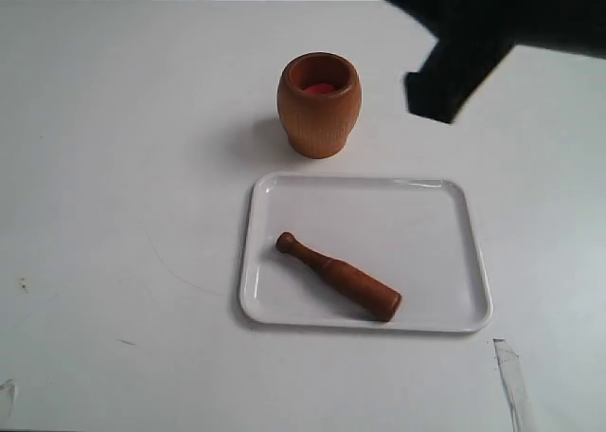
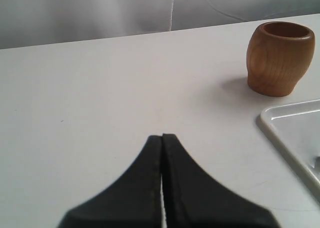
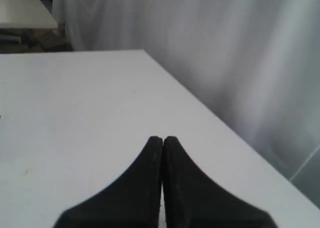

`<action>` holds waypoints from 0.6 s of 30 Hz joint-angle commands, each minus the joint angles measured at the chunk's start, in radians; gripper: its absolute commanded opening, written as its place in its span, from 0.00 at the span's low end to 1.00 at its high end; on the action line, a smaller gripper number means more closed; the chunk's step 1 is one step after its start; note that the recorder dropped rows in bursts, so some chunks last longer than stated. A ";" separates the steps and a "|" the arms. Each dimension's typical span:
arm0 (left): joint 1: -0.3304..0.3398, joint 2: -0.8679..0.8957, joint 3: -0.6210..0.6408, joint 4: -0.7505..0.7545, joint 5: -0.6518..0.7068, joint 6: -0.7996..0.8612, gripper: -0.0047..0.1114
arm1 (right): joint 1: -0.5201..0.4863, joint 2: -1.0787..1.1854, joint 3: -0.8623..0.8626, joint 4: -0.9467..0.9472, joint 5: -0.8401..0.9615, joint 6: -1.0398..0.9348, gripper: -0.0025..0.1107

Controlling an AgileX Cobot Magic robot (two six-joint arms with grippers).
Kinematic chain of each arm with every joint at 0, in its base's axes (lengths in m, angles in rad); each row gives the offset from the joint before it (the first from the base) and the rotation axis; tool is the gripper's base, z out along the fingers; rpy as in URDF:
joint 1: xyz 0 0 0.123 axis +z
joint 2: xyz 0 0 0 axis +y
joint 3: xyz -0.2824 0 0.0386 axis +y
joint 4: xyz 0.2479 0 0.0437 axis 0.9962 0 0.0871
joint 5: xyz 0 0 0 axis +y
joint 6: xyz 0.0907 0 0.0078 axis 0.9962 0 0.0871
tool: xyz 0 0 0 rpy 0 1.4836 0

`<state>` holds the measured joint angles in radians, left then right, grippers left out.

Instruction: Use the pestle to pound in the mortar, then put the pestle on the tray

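Tray (image 1: 426,224) holds pestle (image 1: 339,277); mortar (image 1: 319,110) beyond, red inside.

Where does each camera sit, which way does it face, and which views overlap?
Exterior: above the table, looking down on mortar, pestle, tray; dark right arm intrudes.
Left wrist: behind the shut left hand, facing mortar and tray corner.
Right wrist: behind the shut right hand, facing table and curtain.
Shared: exterior and left wrist both show mortar, tray.
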<state>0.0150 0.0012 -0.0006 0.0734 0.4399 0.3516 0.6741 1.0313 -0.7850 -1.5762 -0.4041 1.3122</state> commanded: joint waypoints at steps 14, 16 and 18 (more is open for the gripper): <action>-0.008 -0.001 0.001 -0.007 -0.003 -0.008 0.04 | 0.005 -0.497 0.180 -0.029 -0.221 0.184 0.02; -0.008 -0.001 0.001 -0.007 -0.003 -0.008 0.04 | 0.005 -0.515 0.180 -0.029 -0.223 0.184 0.02; -0.008 -0.001 0.001 -0.007 -0.003 -0.008 0.04 | 0.005 -0.529 0.180 -0.029 -0.216 0.184 0.02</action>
<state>0.0150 0.0012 -0.0006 0.0734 0.4399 0.3516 0.6741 0.5229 -0.6103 -1.6016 -0.6142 1.4908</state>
